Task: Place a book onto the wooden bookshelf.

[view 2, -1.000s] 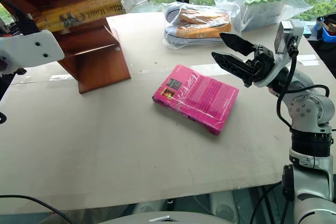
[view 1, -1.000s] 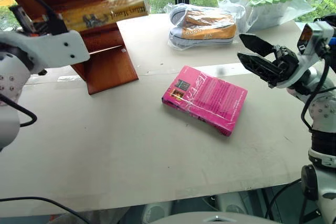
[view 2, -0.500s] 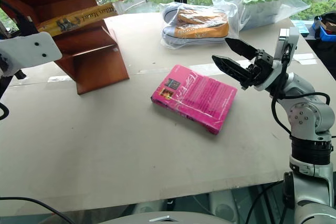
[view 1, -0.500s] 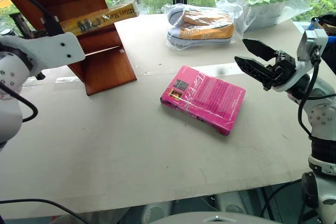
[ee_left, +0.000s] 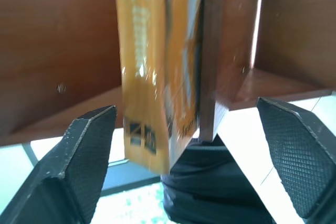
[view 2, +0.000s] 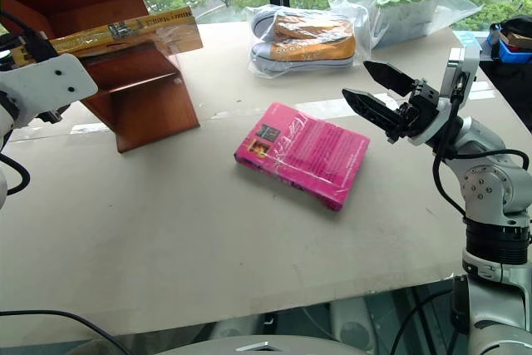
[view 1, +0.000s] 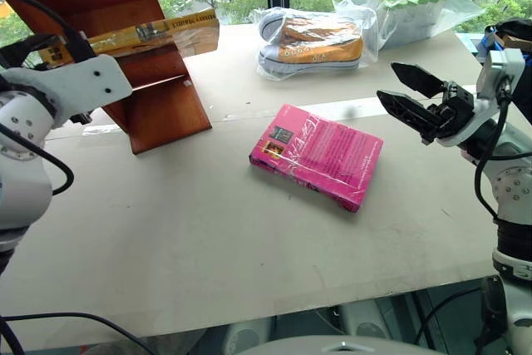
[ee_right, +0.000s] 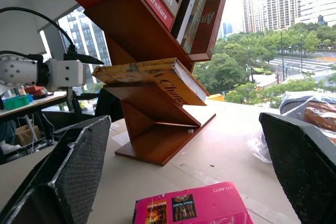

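The yellow-orange book (view 1: 158,31) lies flat on a board of the reddish-brown wooden bookshelf (view 1: 170,110), one end jutting past the shelf's right side. My left gripper (ee_left: 186,106) stands open at the book's (ee_left: 152,77) other end. Its fingers (ee_left: 86,150) sit wide on either side and do not touch the book. My right gripper (view 1: 387,81) hovers open and empty over the table's right side, just right of a pink book (view 1: 316,154).
The pink book lies flat mid-table. At the back, a plastic bag holds orange sneakers (view 1: 312,39), and a second bag (view 1: 411,2) holds green-and-white items. More books (ee_right: 184,3) stand on the shelf's upper board. The table's front edge (view 1: 249,313) is close.
My left hand has moved slightly down and opened, letting go of the yellow-orange book on its board. The right gripper is still open, about where it was.
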Controlling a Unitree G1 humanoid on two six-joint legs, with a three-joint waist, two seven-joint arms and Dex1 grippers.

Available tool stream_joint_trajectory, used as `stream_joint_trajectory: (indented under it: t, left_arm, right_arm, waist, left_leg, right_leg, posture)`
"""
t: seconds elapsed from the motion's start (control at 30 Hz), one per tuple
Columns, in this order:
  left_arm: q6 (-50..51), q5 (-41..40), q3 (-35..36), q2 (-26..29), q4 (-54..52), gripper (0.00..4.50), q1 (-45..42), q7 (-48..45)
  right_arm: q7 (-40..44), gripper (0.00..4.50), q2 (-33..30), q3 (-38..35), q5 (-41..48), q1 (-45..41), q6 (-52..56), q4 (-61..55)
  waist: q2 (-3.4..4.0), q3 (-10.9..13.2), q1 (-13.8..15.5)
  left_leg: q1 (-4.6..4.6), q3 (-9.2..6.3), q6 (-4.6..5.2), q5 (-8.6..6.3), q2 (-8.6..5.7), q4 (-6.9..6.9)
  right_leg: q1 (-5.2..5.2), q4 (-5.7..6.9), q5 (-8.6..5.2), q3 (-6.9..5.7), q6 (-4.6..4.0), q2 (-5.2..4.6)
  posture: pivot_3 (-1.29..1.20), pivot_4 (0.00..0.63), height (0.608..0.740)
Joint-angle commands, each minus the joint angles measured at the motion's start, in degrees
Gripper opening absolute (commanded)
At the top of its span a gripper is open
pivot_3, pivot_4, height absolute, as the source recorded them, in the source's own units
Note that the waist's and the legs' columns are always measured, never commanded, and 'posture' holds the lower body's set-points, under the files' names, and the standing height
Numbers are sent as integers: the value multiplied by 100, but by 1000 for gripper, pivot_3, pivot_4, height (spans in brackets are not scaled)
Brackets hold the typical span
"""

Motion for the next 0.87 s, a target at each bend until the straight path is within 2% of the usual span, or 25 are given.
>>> stream_joint_trajectory:
  t: [0.03, 0.17, 0.23, 0.27, 0.33, 0.5, 0.6, 0.7, 0.73, 0.87]
  left_arm:
    - [101, 233, 511, -29, -364, 4462, -54, 143]
    - [-203, -196, 578, -804, -1011, 4462, -386, 449]
    - [-325, -710, 403, -1502, -1427, 4462, -332, 391]
    - [-264, -1116, 337, -2038, -1667, 4462, -274, 369]
    - [-82, -1777, 372, -3098, -2051, 4462, 177, 391]
    - [-241, -3096, 374, -4698, -2188, 4462, 2015, 159]
    - [-353, -3685, 268, -5175, -2025, 4462, 2711, 43]
    - [-582, -3706, 210, -5523, -1466, 4462, 3027, 405]
    - [-663, -3682, 192, -5566, -1343, 4462, 3079, 493]
    - [-1150, -3558, -65, -5573, -966, 4462, 3350, 588]
  right_arm:
    - [149, 4500, -37, -51, -45, -180, -154, 42]
    - [297, 4500, -74, -62, -168, -61, -240, 143]
    - [435, 4500, -159, -53, -355, 149, -373, 167]
    - [525, 4500, -228, -45, -515, 296, -496, 216]
    - [704, 4500, -395, -7, -945, 650, -862, 386]
    - [700, 4500, -527, 80, -1794, 1406, -1660, 682]
    - [580, 4500, -482, 93, -2267, 1853, -2193, 1009]
    - [432, 4500, -371, 84, -2637, 2274, -2744, 1489]
    - [403, 4500, -340, 82, -2683, 2338, -2848, 1581]
    - [256, 4500, -254, 209, -3008, 2443, -3203, 1936]
  waist:
    - [0, 0, 4]
    - [-2, -3, 34]
    - [9, -13, 61]
    - [8, -15, 70]
    - [20, -29, 109]
    - [17, -26, 29]
    - [21, -31, 47]
    - [22, -32, 84]
    - [26, -36, 90]
    - [25, -45, 95]
  left_leg:
    - [0, 0, -1, 1, 0, 1]
    - [1, -4, -3, 2, -1, 5]
    - [-2, -4, -5, 3, -2, 12]
    - [-1, -6, -5, 3, -4, 13]
    - [-4, -4, -4, 2, -7, 22]
    - [1, 2, -2, 1, -3, 56]
    - [7, -1, -2, 1, 3, 62]
    - [70, 7, -1, 0, 6, 76]
    - [97, 7, -1, -1, 7, 76]
    - [100, 7, 0, -1, 8, 81]
  right_leg:
    - [0, 1, 0, 0, 0, 0]
    - [1, 6, 0, 1, 0, -5]
    - [2, 9, 0, -1, -1, -7]
    - [3, 6, 0, 2, 0, -13]
    - [6, 6, 1, 3, 1, -17]
    - [6, 21, 1, 30, 3, -17]
    - [10, 26, 1, 28, 1, -10]
    - [93, 19, -2, 6, 2, -4]
    - [126, 13, -32, 3, 1, -5]
    - [128, 15, -32, 9, 4, -6]
  posture:
    - [0, 150, 740]
    - [0, 150, 740]
    - [0, 150, 740]
    - [0, 150, 740]
    - [0, 150, 740]
    - [0, 150, 740]
    - [0, 150, 740]
    - [0, 150, 740]
    - [0, 150, 740]
    - [0, 150, 740]
